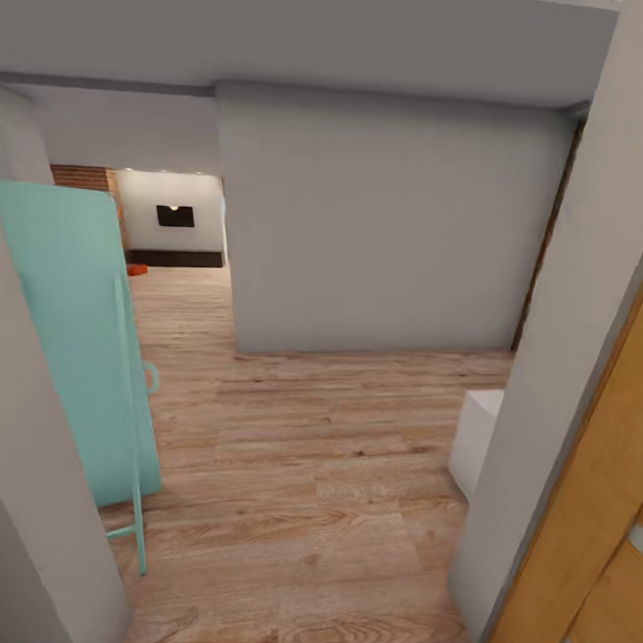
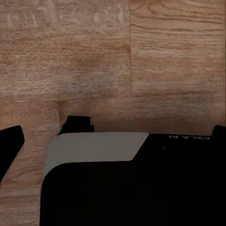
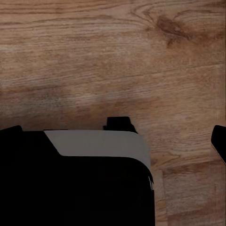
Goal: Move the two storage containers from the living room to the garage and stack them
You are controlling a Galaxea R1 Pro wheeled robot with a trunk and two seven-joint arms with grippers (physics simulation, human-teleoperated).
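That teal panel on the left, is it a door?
No: the teal panel stands propped on a slim leg, and the wood floor runs on past it toward the far room's black TV.

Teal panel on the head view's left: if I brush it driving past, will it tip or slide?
Probably tippy: the teal panel is tall, thin and tilted, propped on a slim leg. It looks light, so it may also skid on the smooth wood floor.

head: forward-down hallway | wrists: close, downward | shared: plank floor (image 1: 306,506)

Both arms lowered, wrists facing down; each tool's dark fingertips at frame edges, state unclear
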